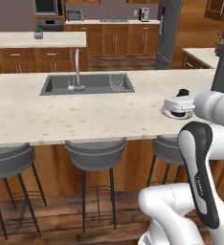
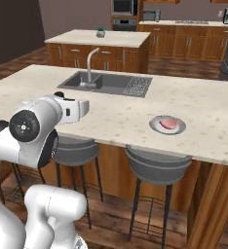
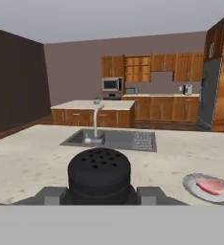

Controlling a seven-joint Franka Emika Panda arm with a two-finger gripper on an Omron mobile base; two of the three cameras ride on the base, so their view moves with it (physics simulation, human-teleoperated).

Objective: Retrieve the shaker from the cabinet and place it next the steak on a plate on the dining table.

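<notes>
My gripper (image 3: 100,195) is shut on the shaker (image 3: 99,173), a small black cylinder whose perforated top faces the hand camera between the two finger tips. The hand hovers short of the dining table (image 1: 61,115), on my side of the stools. In the right base view the gripper (image 2: 75,108) is left of the light-grey plate (image 2: 157,127), which carries the pinkish steak (image 2: 168,123). From the hand, the plate (image 3: 190,184) and steak (image 3: 211,185) lie low to the right on the table (image 3: 32,162). An open-fronted wall cabinet (image 3: 137,69) hangs on the far wall.
An inset grey sink (image 1: 87,84) with a tall faucet (image 1: 77,67) sits mid-table, beyond the hand. Grey stools (image 1: 95,153) line the near edge. A smaller island (image 2: 96,39) stands behind, and a dark fridge (image 3: 208,93) is at the right.
</notes>
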